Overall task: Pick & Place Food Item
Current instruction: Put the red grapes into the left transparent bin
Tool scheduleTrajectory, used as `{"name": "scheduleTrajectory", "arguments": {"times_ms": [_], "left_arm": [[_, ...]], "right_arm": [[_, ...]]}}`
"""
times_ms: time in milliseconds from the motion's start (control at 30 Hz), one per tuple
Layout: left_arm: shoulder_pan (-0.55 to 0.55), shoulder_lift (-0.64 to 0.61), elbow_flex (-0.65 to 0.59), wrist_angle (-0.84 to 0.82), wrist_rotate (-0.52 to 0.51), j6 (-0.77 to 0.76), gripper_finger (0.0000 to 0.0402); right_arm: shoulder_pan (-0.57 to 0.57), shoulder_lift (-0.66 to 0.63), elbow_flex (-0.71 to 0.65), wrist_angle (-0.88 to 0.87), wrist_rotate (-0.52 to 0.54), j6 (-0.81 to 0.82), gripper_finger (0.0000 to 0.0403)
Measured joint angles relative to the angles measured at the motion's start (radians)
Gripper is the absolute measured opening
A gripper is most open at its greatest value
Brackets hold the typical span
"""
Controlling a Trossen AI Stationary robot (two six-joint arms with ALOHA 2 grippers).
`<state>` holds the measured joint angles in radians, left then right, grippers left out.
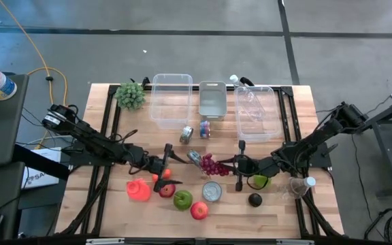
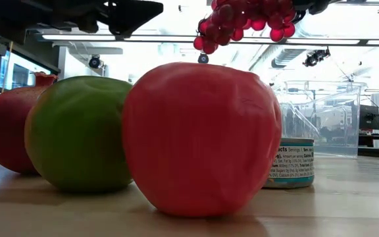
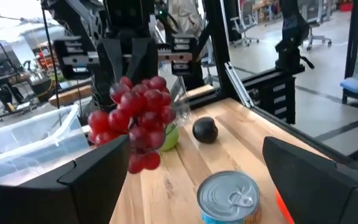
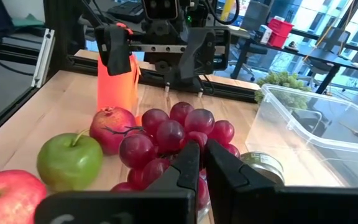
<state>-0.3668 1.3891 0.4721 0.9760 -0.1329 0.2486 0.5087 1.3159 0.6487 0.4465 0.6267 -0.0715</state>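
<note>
**A:** Where was the grape bunch [image 1: 213, 164] at that moment?

**B:** Off the table [image 1: 278, 211], hanging between the two arms. The right gripper [image 4: 201, 163] was clamped tight on it from the top of the cluster, its fingers pinched close together among the upper berries, probably on the stem, though the stem itself was hidden. In the low view the bunch dangled above the red apple [image 2: 199, 138].

**A:** And the left gripper [image 1: 165, 165]?

**B:** Just in front of the grapes, facing them, with its fingers spread wide and nothing between them. From its own camera the bunch hung straight ahead, near but not touching.

**A:** How would you have expected the bunch to handle?

**B:** Light, but floppy and fragile. Each berry is soft, smooth-skinned and loosely attached, so squeezing the fruit would risk bruising it or popping berries off. The stem at the top looked the safest hold. Hanging from one point, it would likely swing with any quick move.

**A:** What lay around the grippers?

**B:** Below and just beside the bunch sat a tin can [image 3: 229, 196]. On the left gripper's side were a green apple [image 4: 70, 160], a pomegranate [image 4: 112, 127] and an orange cup [image 4: 117, 81]. Beyond the right gripper lay a dark fruit [image 3: 205, 130]. The clear bins [image 1: 171, 99] stood well apart, at the far edge.
</note>
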Motion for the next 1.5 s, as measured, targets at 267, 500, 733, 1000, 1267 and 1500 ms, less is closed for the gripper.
{"name": "scheduleTrajectory", "arguments": {"times_ms": [267, 500, 733, 1000, 1267, 1500], "left_arm": [[0.007, 0.027, 0.003, 0.014, -0.003, 0.079, 0.0357], [0.016, 0.123, 0.081, 0.035, -0.029, 0.140, 0.0357], [-0.017, 0.204, 0.188, 0.036, -0.087, 0.225, 0.0357], [-0.004, 0.278, 0.263, 0.035, -0.136, 0.233, 0.0357], [-0.005, 0.306, 0.287, 0.067, -0.278, 0.351, 0.0357], [-0.008, 0.309, 0.288, 0.081, -0.292, 0.375, 0.0357]], "right_arm": [[0.000, 0.000, 0.000, -0.001, 0.000, 0.000, 0.0003], [-0.001, 0.000, -0.001, -0.009, 0.006, 0.000, 0.0003], [-0.001, 0.000, -0.001, -0.022, 0.010, 0.000, 0.0003], [-0.011, 0.000, -0.001, 0.005, 0.002, -0.004, 0.0003], [-0.021, 0.001, -0.002, 0.074, -0.010, 0.000, 0.0003], [-0.021, 0.001, -0.002, 0.094, -0.032, 0.000, 0.0003]]}}
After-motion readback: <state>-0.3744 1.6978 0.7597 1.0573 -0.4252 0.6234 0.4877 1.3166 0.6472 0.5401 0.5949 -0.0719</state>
